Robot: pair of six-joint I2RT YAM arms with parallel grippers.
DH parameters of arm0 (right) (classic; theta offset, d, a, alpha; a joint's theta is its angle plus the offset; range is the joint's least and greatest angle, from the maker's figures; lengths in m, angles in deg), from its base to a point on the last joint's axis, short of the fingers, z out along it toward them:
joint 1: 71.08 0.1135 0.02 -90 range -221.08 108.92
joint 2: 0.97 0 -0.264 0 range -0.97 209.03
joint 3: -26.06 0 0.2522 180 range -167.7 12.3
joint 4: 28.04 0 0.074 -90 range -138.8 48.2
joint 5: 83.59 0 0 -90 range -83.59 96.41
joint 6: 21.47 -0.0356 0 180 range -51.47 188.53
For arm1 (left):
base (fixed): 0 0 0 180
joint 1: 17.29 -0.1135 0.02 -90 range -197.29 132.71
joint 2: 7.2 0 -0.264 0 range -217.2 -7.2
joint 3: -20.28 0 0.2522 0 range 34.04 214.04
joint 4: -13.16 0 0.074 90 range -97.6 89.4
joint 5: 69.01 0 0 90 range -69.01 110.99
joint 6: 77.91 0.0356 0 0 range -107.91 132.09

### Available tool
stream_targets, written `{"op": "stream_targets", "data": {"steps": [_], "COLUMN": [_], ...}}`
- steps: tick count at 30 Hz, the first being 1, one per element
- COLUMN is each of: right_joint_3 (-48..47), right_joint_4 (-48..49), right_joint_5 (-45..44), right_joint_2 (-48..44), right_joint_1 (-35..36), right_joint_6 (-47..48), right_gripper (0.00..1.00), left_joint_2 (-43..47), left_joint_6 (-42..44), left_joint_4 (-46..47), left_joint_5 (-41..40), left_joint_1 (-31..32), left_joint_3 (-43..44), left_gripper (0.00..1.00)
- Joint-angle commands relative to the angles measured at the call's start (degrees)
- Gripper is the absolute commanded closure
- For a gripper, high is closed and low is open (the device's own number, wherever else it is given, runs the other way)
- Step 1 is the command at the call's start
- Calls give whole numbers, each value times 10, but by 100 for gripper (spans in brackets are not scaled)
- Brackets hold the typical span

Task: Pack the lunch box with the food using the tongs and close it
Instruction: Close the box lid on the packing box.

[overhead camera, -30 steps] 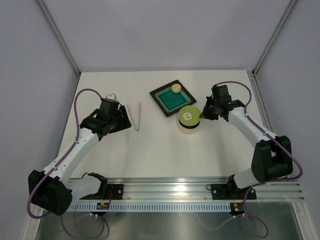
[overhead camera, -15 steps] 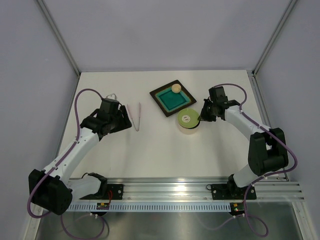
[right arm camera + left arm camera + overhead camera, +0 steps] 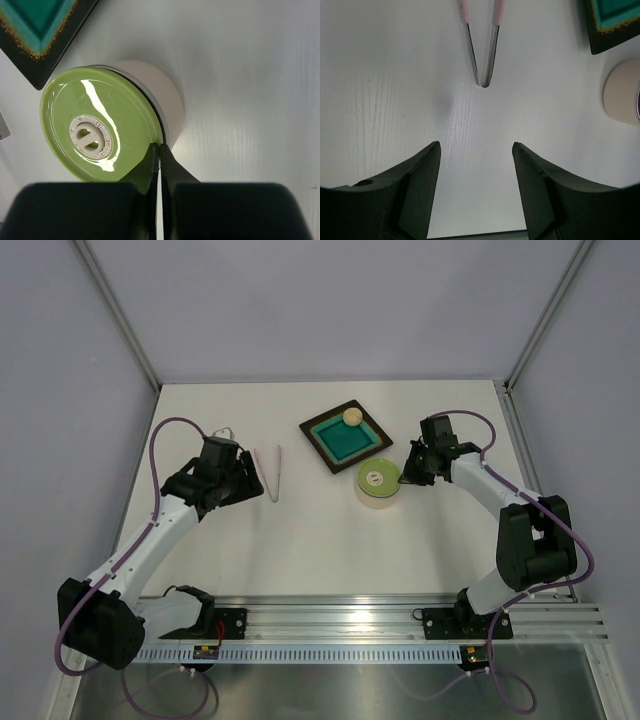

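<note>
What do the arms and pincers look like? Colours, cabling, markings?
Left arm and right arm match: white link shells, black joints, black bases. A purple cable loops along each. Left pincer and right pincer have dark matte fingers tapering to the tips. No markings legible.

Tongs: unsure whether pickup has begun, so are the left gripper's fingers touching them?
Apart. Left wrist view: bare table separates the tongs from the fingers of the open left gripper.

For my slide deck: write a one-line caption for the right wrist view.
Shut right gripper at the edge of the green lid atop the lunch box, teal tray corner beyond.
</note>
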Motion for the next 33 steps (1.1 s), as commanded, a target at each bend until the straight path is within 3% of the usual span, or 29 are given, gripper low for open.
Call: {"op": "stream_targets", "data": {"steps": [1,10,13,14,18,23,27,30,31,32,33], "right_joint_3": [3,1,-2,-5,-17,-53,-95,-133,-141,-162,-172], "right_joint_4": [8,7,1,-2,-18,-41,-59,-67,-69,-73,-77], "right_joint_5": [-7,-6,-8,-10,-13,-48,-99,-107,-109,-119,-123], "right_joint_2": [-14,-8,-11,-14,-25,-43,-44,-22,-15,1,10], "right_joint_1": [-6,-6,-5,-6,-5,-3,26,51,66,75,83], "right_joint_6": [12,13,11,12,19,14,17,14,15,15,19], "right_gripper": [100,100,85,70,52,43,47,60,69,89,97], "left_joint_2": [-6,-5,-5,-5,-7,-2,-2,-1,-1,0,0], "left_joint_6": [-1,-1,-1,-1,0,1,5,7,7,7,8], "left_joint_4": [28,27,27,28,28,25,14,11,10,7,6], "left_joint_5": [10,11,11,11,13,11,-2,-7,-7,-6,-7], "left_joint_1": [-2,-3,-3,-3,-2,-2,-2,-3,-3,-2,-2], "left_joint_3": [-6,-7,-8,-9,-7,1,11,15,17,21,22], "left_gripper": [38,38,38,38,38,37,37,37,37,37,37]}}
